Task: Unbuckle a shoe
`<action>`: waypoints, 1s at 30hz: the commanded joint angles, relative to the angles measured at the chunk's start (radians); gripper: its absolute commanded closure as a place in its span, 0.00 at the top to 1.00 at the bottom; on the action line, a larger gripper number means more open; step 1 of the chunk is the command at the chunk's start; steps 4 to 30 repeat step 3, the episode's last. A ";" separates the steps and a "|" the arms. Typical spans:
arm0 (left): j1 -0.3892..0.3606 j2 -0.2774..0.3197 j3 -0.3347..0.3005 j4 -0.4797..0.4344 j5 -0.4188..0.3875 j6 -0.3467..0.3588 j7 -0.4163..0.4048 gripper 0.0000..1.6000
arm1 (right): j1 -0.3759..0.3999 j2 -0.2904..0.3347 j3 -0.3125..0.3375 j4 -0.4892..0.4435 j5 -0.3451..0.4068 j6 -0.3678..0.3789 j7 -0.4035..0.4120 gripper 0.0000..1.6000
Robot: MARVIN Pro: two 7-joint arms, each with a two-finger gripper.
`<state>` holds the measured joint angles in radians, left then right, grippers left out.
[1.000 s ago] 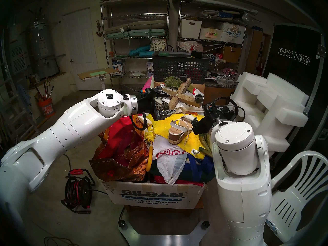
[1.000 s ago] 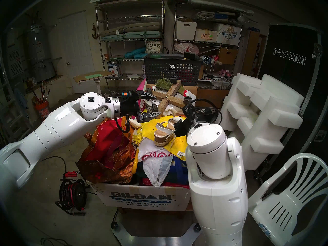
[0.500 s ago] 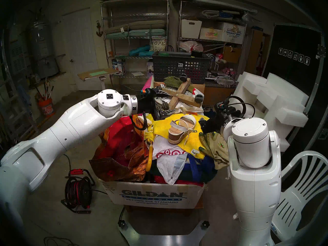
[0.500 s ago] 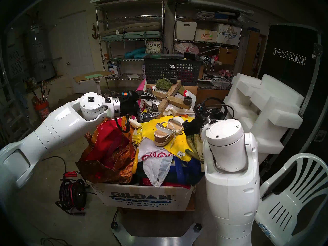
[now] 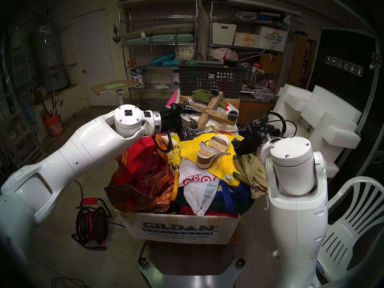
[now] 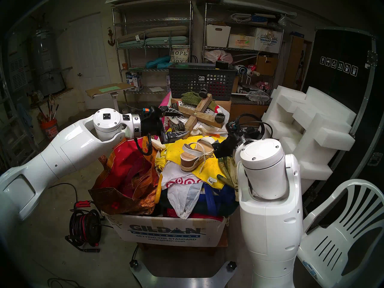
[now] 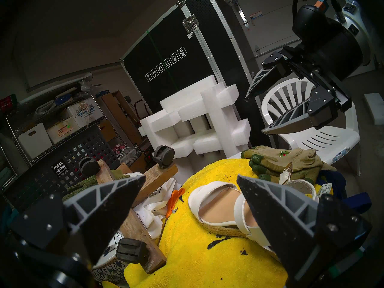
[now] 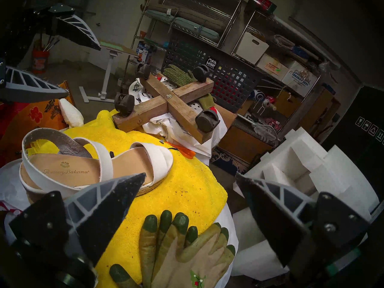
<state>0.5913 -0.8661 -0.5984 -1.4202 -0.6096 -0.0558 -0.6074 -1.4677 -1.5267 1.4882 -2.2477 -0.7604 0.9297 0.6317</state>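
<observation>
The shoe [image 5: 212, 151] is a wedge sandal with wide white straps, cream insole and jute-trimmed sole. It lies on a yellow towel [image 5: 207, 171] on top of the pile and also shows in the right head view [image 6: 196, 154], left wrist view [image 7: 220, 210] and right wrist view [image 8: 83, 171]. Its thin white strap [image 5: 218, 162] hangs loose down the side onto the towel. My left gripper [image 5: 194, 120] is open and empty, above and behind the shoe's left side. My right gripper [image 5: 234, 143] is open and empty, just right of the toe and not touching it.
The pile fills a Gildan cardboard box [image 5: 180, 229]. Green work gloves [image 5: 251, 167] lie under my right wrist. A wooden cross with casters [image 5: 212, 113] and a dark mesh basket [image 5: 212, 79] stand behind the shoe. White foam blocks [image 5: 311, 119] and a white chair [image 5: 353, 219] are at the right.
My right arm pulled back to the right, away from the shoe, uncovering the gloves, then edged slightly back left. The left arm and the shoe have not moved.
</observation>
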 commanded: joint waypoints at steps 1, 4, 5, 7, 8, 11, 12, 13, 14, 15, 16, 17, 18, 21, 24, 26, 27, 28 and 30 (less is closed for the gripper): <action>-0.020 0.002 -0.015 -0.008 -0.003 -0.001 -0.001 1.00 | 0.015 -0.003 -0.004 -0.015 0.000 -0.007 -0.005 1.00; -0.020 0.002 -0.015 -0.008 -0.003 -0.001 -0.001 1.00 | 0.015 -0.003 -0.004 -0.015 0.000 -0.007 -0.006 1.00; -0.020 0.002 -0.015 -0.008 -0.003 -0.001 -0.001 1.00 | 0.015 -0.003 -0.004 -0.015 0.000 -0.007 -0.006 1.00; -0.020 0.002 -0.015 -0.008 -0.003 -0.001 -0.001 1.00 | 0.015 -0.003 -0.004 -0.015 0.000 -0.007 -0.006 1.00; -0.020 0.002 -0.015 -0.008 -0.003 -0.001 -0.001 1.00 | 0.015 -0.003 -0.004 -0.015 0.000 -0.007 -0.006 1.00; -0.020 0.002 -0.015 -0.008 -0.003 -0.001 -0.001 1.00 | 0.015 -0.003 -0.004 -0.015 0.000 -0.007 -0.006 1.00; -0.020 0.002 -0.015 -0.008 -0.003 -0.001 -0.001 1.00 | 0.015 -0.003 -0.004 -0.015 0.000 -0.007 -0.006 1.00; -0.020 0.002 -0.015 -0.008 -0.003 -0.001 -0.001 1.00 | 0.015 -0.003 -0.004 -0.015 0.000 -0.007 -0.006 1.00; -0.020 0.002 -0.015 -0.008 -0.003 -0.001 -0.001 1.00 | 0.015 -0.003 -0.004 -0.015 0.000 -0.007 -0.006 1.00; -0.020 0.002 -0.015 -0.008 -0.003 -0.001 -0.001 1.00 | 0.015 -0.003 -0.004 -0.015 0.000 -0.007 -0.006 1.00; -0.020 0.002 -0.015 -0.008 -0.003 -0.001 -0.001 1.00 | 0.015 -0.003 -0.004 -0.015 0.000 -0.007 -0.006 1.00; -0.020 0.002 -0.015 -0.008 -0.003 -0.001 -0.001 1.00 | 0.015 -0.003 -0.004 -0.015 0.000 -0.007 -0.006 1.00; -0.020 0.002 -0.015 -0.008 -0.003 -0.001 -0.001 1.00 | 0.015 -0.003 -0.004 -0.015 0.000 -0.007 -0.006 1.00; -0.020 0.002 -0.015 -0.008 -0.003 -0.001 -0.001 1.00 | 0.015 -0.003 -0.004 -0.015 0.000 -0.007 -0.006 1.00; -0.020 0.002 -0.015 -0.008 -0.003 -0.001 -0.001 1.00 | 0.015 -0.003 -0.004 -0.015 0.000 -0.007 -0.006 1.00; -0.020 0.002 -0.015 -0.008 -0.003 -0.001 -0.001 1.00 | 0.015 -0.003 -0.004 -0.015 0.000 -0.007 -0.006 1.00; -0.020 0.002 -0.015 -0.008 -0.003 -0.001 -0.001 1.00 | 0.015 -0.003 -0.004 -0.015 0.000 -0.007 -0.006 1.00; -0.020 0.002 -0.015 -0.008 -0.003 -0.001 -0.001 1.00 | 0.015 -0.003 -0.004 -0.015 0.000 -0.007 -0.006 1.00; -0.020 0.002 -0.015 -0.008 -0.003 -0.001 -0.001 1.00 | 0.015 -0.003 -0.004 -0.015 0.000 -0.007 -0.006 1.00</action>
